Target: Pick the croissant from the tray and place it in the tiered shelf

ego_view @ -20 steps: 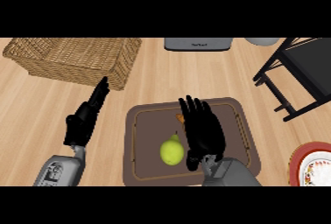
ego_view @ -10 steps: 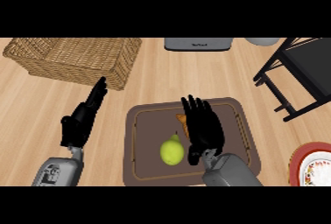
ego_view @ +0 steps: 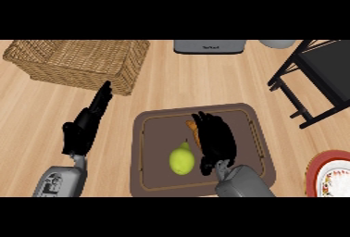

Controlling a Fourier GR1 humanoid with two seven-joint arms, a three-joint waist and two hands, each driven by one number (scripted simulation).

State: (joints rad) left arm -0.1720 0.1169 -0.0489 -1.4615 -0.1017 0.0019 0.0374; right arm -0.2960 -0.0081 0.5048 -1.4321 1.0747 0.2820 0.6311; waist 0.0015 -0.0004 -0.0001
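At your far left, a woven wicker basket (ego_view: 82, 62) sits on the pale wooden surface (ego_view: 205, 78), near its far edge. Just in front of it you see your left hand (ego_view: 87, 124), black, its fingers held straight and together, pointing up toward the basket's near corner and holding nothing. Move right and you reach the brown rectangular tray (ego_view: 153, 178) with its raised rim. On it stands a yellow-green pear (ego_view: 182, 159), stem pointing away from you. Immediately to the pear's right, your right hand (ego_view: 215, 139) lies over the middle of the tray, fingers curled down, closing over the croissant. A small orange-brown sliver, the croissant (ego_view: 192, 127), shows at the left edge of those fingers; most of it is hidden beneath the hand, so you cannot tell whether they touch. At the far edge sits a grey appliance (ego_view: 209, 46). Further right stands the black tiered shelf (ego_view: 318, 74), well apart from the tray. At the lower right edge you see part of a red-rimmed patterned plate (ego_view: 331, 173).
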